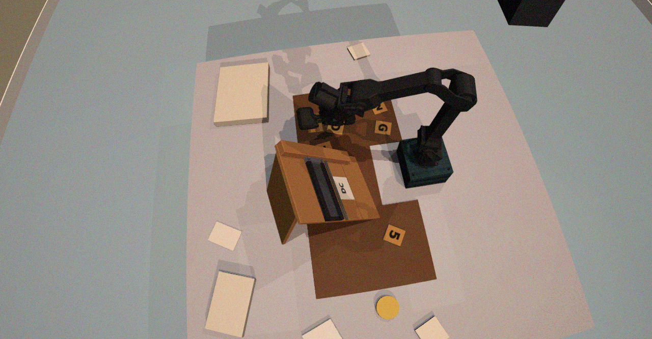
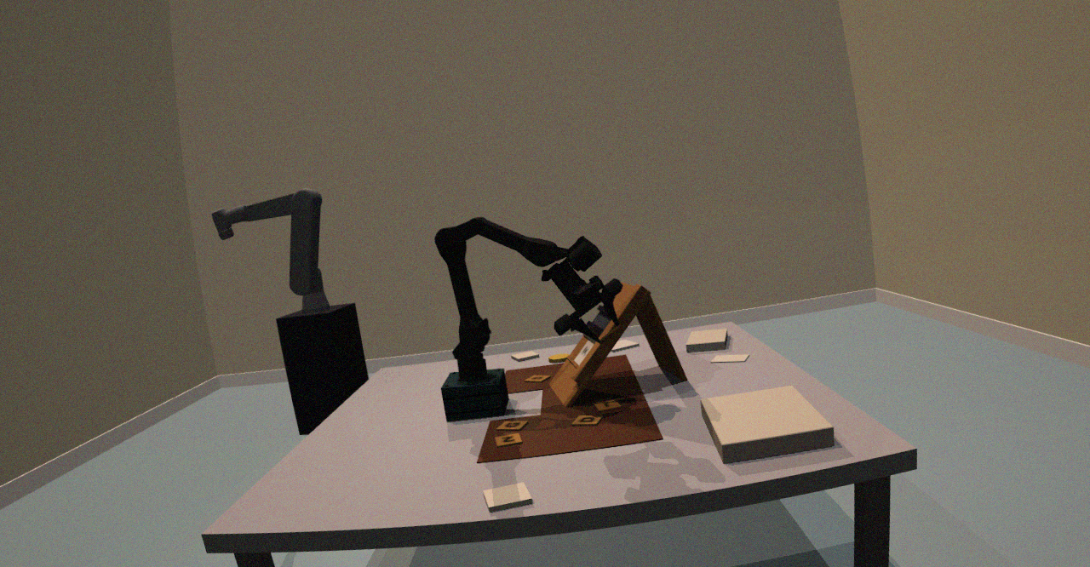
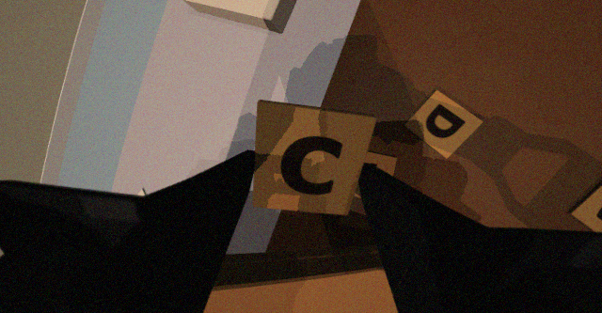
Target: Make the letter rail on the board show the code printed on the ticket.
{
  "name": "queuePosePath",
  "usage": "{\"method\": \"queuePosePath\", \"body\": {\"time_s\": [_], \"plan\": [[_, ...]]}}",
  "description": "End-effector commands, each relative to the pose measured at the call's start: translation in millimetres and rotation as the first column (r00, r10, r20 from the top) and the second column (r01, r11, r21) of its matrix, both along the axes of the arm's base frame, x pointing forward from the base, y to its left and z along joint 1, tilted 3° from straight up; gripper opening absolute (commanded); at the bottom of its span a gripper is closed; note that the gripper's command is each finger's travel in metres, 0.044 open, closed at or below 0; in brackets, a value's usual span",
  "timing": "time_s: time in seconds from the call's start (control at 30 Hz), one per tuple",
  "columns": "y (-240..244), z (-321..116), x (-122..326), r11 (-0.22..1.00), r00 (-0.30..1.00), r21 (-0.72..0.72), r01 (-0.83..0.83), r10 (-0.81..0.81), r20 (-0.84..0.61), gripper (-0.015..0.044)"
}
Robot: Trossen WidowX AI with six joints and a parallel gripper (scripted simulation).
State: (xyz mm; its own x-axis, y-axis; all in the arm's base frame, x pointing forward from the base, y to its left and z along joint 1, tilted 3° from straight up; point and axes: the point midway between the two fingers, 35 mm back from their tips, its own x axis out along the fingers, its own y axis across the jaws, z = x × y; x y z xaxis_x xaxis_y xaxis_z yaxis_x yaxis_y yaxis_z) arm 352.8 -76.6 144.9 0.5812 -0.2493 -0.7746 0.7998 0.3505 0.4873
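One letter tile, marked C (image 3: 312, 159), is sitting between the gripper's (image 1: 326, 134) (image 2: 605, 329) (image 3: 311, 163) fingers, which are standing partly open and clamping its two side edges. In the exterior view, the gripper is hovering close to the black rail (image 1: 324, 189) (image 2: 601, 322) on the sloping board (image 1: 360, 195) (image 2: 579, 377) (image 3: 301, 294); whether anything is touching, I cannot tell. A tilted approach would risk catching the tile on the rail's lip, twisting it in the grip or dropping it down the slope. Low fingers could be scraping the board and shoving it.

The ticket (image 1: 343, 188) (image 2: 583, 353) is showing DC, while tile D (image 1: 335, 128) (image 2: 587, 420) (image 3: 444, 124) is lying on the brown mat (image 1: 373, 264) (image 2: 639, 415) (image 3: 517, 45), above the board in the top view. Order is probably the larger worry: loading C first is suiting only an entry at the code's left end, and which end is open is staying unclear. Farther out, lower centre right, tile 5 (image 1: 394, 234) (image 2: 537, 378) is lying away from the grip.
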Motion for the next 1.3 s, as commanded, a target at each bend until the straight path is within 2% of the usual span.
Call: {"method": "queuePosePath", "body": {"time_s": [0.0,0.23,0.57,0.9,1.27], "plan": [[15,28,11,0.999,0.996,-0.020,-0.027,0.029,0.087,0.0000],[45,68,22,0.996,0.974,-0.043,-0.078,0.085,0.208,0.0000],[79,94,18,0.985,0.953,-0.081,-0.150,0.166,0.253,0.0000],[133,86,16,0.929,0.911,-0.175,-0.327,0.359,0.202,0.0000],[197,76,2,0.812,0.814,-0.269,-0.518,0.565,0.138,0.0000]]}}
